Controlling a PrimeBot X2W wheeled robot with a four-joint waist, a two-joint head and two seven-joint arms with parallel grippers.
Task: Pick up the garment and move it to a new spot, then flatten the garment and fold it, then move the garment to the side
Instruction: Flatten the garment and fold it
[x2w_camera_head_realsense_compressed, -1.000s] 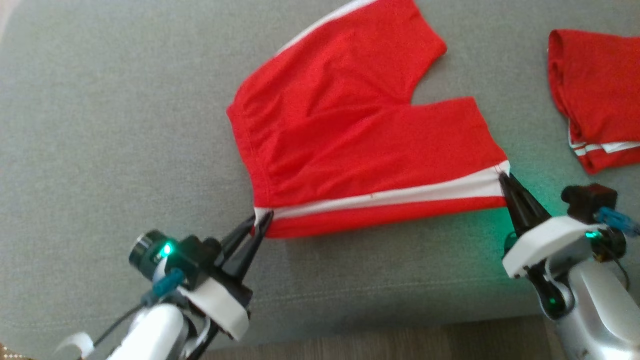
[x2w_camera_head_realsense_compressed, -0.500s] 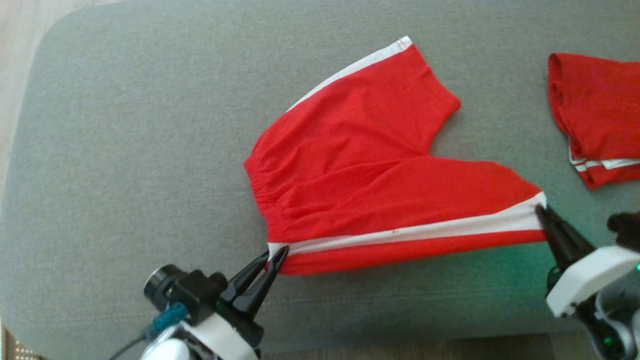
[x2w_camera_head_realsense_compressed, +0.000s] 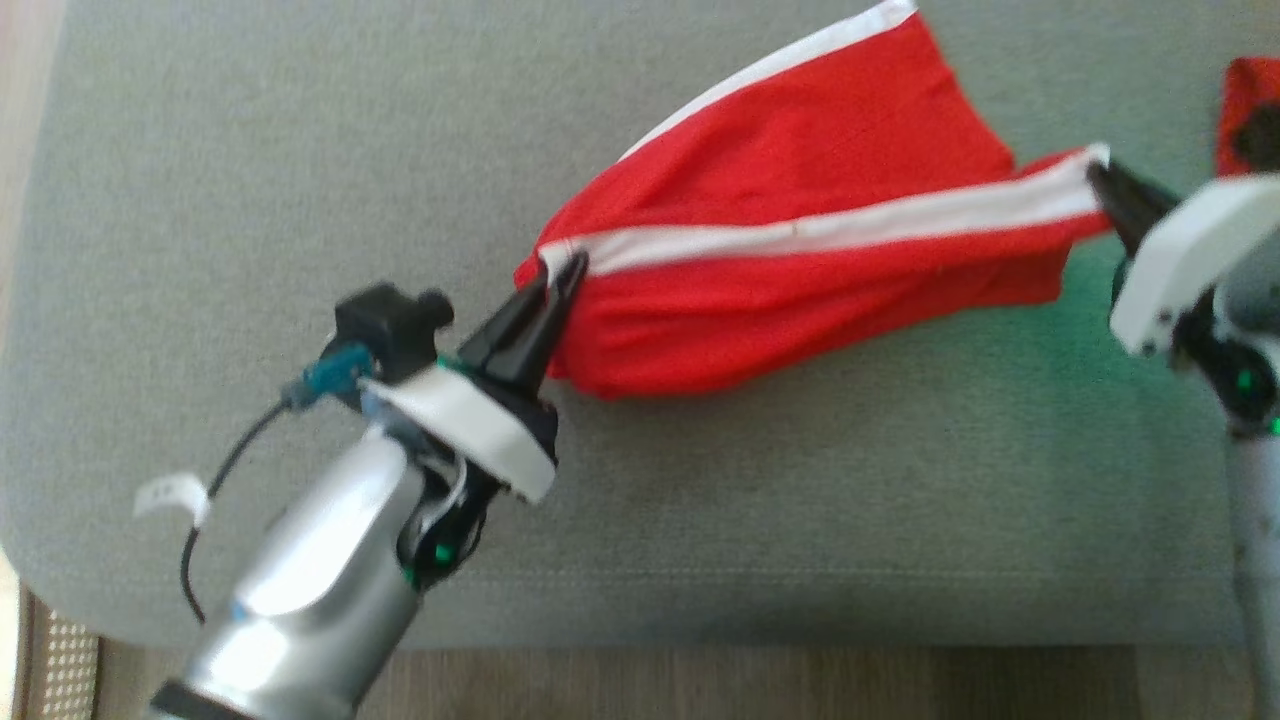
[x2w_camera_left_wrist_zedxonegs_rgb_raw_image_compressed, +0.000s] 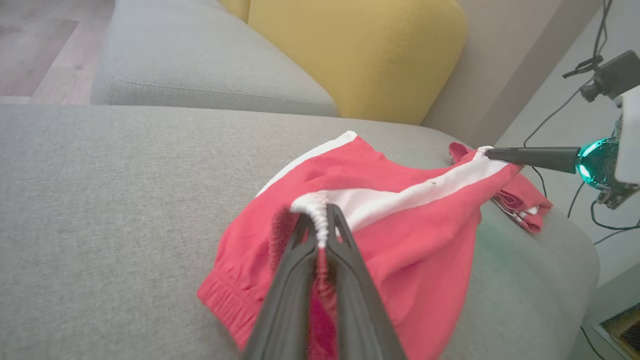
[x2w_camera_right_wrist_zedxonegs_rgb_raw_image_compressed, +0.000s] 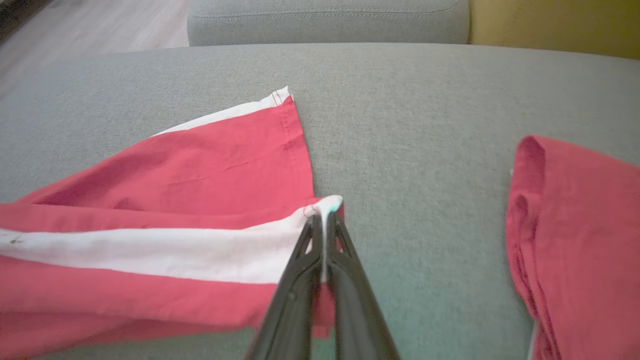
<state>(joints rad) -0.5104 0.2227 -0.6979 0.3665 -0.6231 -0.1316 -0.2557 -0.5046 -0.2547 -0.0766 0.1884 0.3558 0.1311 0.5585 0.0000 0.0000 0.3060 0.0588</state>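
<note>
You have two red garments, the striped shorts (x2w_camera_head_realsense_compressed: 800, 290) and a folded garment (x2w_camera_right_wrist_zedxonegs_rgb_raw_image_compressed: 575, 235); two grippers, the left gripper (x2w_camera_head_realsense_compressed: 560, 266) and the right gripper (x2w_camera_head_realsense_compressed: 1098, 172); one yellow cushion (x2w_camera_left_wrist_zedxonegs_rgb_raw_image_compressed: 360, 50).

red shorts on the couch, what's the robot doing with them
The robot holds the red shorts with both grippers. The left gripper pinches the waistband end of the white stripe, and the right gripper pinches its hem end. That striped edge is lifted and stretched between them, while the other leg lies on the grey cushion. It looks like a fold. A second red garment lies nearby.
</note>
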